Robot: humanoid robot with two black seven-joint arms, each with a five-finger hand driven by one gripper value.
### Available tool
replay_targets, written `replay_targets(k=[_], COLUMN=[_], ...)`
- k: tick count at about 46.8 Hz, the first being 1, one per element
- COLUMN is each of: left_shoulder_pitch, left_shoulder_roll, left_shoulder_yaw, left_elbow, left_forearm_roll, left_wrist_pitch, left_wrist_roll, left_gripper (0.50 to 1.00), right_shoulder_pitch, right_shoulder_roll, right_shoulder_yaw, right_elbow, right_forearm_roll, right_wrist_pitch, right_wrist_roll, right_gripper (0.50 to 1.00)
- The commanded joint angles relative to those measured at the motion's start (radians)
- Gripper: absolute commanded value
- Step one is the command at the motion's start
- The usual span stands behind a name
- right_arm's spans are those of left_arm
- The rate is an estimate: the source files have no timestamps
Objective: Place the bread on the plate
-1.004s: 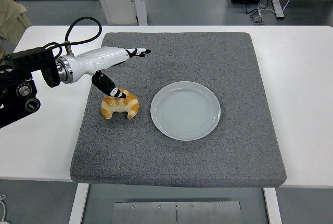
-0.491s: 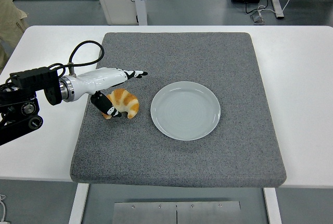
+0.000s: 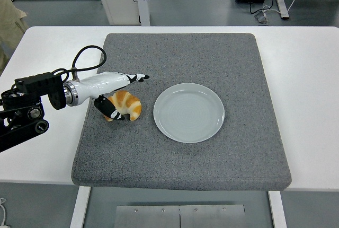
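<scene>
A golden croissant, the bread [image 3: 130, 106], lies on the grey mat left of the empty pale plate [image 3: 188, 112], a small gap between them. My left hand [image 3: 131, 96] straddles the bread. Its thumb [image 3: 110, 110] is down at the bread's near-left side, and its straight white fingers [image 3: 135, 77] reach out past the far side. The fingers are not curled onto the bread, so the hand is open. The right arm is out of view.
The grey mat [image 3: 212, 53] covers most of the white table [image 3: 307, 69]. A person's beige clothing [image 3: 9, 18] shows at the top left edge. A black cable [image 3: 85, 58] loops above my left wrist.
My left hand has come down and toward me from above the bread, the thumb sliding to its near-left side. The bread has not moved.
</scene>
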State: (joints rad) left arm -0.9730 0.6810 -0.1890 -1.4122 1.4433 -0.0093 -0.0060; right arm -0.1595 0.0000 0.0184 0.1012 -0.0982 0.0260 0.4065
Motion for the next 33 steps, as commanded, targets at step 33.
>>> replay_targets(k=[33], left_shoulder_pitch=[0.019], left_shoulder_roll=[-0.038], left_shoulder_yaw=[0.0], left_elbow=[0.084], left_forearm_roll=[0.051], left_wrist_pitch=[0.042], left_wrist_roll=[-0.009], left_gripper=[0.907], right_shoulder_pitch=[0.0], right_shoulder_roll=[0.0], right_shoulder_yaw=[0.0], right_elbow=[0.0], right_forearm_roll=[0.0], right_wrist_pitch=[0.0], right_wrist_roll=[0.0], right_gripper=[1.0])
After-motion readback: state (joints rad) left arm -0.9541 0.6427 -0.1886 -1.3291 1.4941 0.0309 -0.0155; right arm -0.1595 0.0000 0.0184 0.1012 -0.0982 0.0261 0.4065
